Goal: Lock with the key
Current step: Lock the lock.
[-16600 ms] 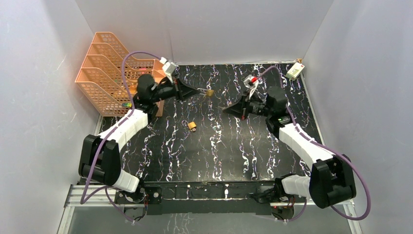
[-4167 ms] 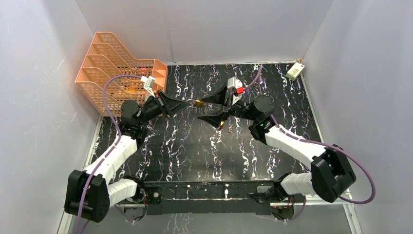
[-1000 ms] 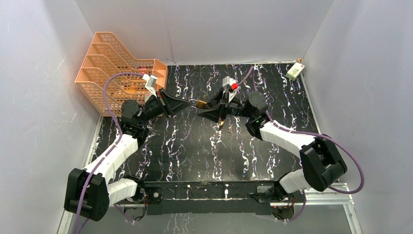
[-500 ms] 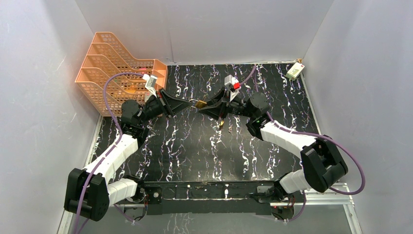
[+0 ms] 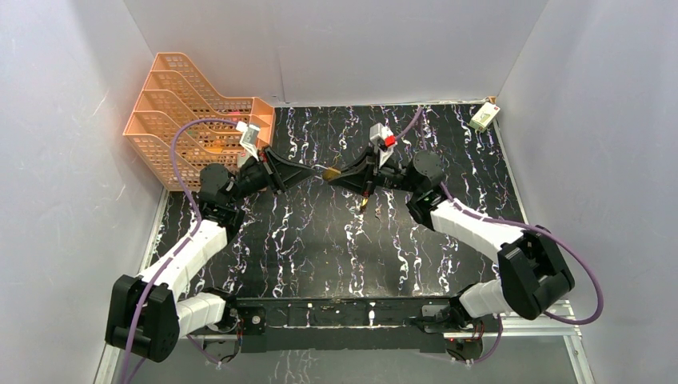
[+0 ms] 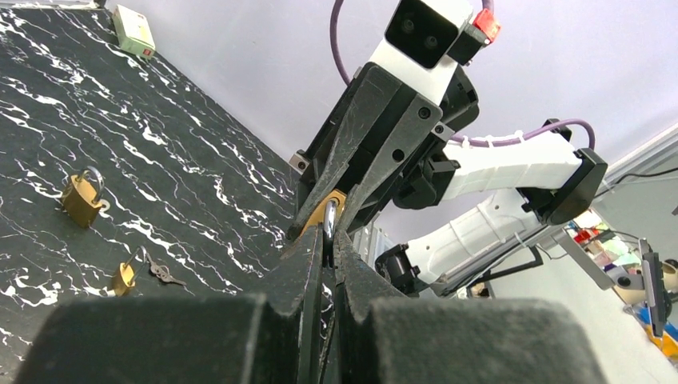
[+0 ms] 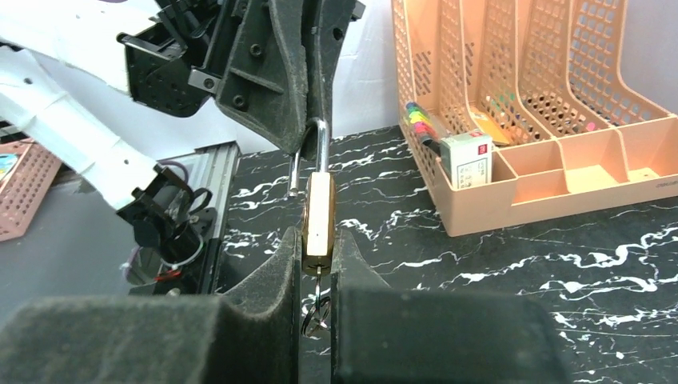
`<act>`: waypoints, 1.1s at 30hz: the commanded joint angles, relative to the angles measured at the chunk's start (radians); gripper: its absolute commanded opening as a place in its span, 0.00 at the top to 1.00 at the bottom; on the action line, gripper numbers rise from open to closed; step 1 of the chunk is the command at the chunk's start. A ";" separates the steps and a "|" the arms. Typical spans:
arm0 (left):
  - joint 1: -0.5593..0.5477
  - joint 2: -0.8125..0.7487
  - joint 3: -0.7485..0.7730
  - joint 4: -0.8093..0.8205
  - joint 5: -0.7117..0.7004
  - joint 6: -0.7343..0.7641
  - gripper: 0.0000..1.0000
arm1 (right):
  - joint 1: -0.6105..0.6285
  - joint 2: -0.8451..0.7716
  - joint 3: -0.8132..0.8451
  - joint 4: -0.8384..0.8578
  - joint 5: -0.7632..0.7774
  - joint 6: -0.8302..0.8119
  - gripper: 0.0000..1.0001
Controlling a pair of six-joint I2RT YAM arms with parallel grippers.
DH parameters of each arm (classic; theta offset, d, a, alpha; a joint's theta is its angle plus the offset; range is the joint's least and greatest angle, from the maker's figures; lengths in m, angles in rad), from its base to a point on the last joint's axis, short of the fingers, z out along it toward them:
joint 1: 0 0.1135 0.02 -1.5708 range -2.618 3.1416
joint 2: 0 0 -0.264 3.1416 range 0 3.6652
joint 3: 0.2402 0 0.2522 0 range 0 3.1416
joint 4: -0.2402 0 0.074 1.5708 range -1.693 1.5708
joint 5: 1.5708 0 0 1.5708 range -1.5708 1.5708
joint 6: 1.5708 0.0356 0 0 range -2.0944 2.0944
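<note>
Right wrist view: padlock (image 7: 319, 216) aloft between arms, left gripper (image 7: 313, 120) clamped on its shackle (image 7: 320, 156), right gripper (image 7: 314, 240) pinching its body; we'd press straight along the shackle, sparing the dangling key (image 7: 317, 308).

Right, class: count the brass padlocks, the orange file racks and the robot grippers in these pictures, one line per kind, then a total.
Brass padlocks: 3 (held padlock, larger loose padlock, smaller loose padlock)
Orange file racks: 1 (orange file rack)
Grippers: 2 (left gripper, right gripper)
Total: 6
</note>
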 commanded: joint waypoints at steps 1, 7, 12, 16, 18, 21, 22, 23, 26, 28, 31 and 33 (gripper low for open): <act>-0.006 0.026 0.045 0.036 0.059 0.040 0.98 | -0.026 -0.067 0.036 -0.058 -0.101 -0.010 1.00; -0.006 0.072 0.089 0.026 0.210 0.038 0.35 | -0.099 -0.047 0.188 -0.373 -0.441 -0.050 1.00; -0.005 0.039 0.108 0.026 0.330 0.046 0.12 | -0.128 -0.030 0.223 -0.443 -0.661 -0.049 1.00; -0.008 0.035 0.126 0.081 0.402 -0.005 0.19 | -0.129 -0.023 0.219 -0.380 -0.713 -0.015 1.00; -0.015 0.028 0.124 0.112 0.407 -0.013 0.23 | -0.130 -0.011 0.218 -0.325 -0.718 0.032 1.00; -0.042 0.027 0.115 0.152 0.405 -0.014 0.37 | -0.130 0.005 0.219 -0.254 -0.714 0.089 1.00; -0.052 0.030 0.113 0.156 0.409 -0.011 0.42 | -0.129 0.008 0.219 -0.223 -0.710 0.111 1.00; -0.060 0.035 0.111 0.156 0.412 -0.008 0.43 | -0.130 0.013 0.220 -0.192 -0.706 0.144 1.00; -0.078 0.052 0.111 0.158 0.418 0.004 0.43 | -0.130 0.032 0.224 -0.088 -0.690 0.225 1.00; -0.090 0.059 0.114 0.158 0.415 0.013 0.44 | -0.130 0.049 0.229 -0.022 -0.685 0.283 1.00; -0.101 0.071 0.121 0.157 0.410 0.020 0.54 | -0.130 0.071 0.231 0.071 -0.676 0.358 1.00; -0.101 0.084 0.123 0.159 0.401 0.015 0.58 | -0.129 0.079 0.233 0.112 -0.671 0.387 1.00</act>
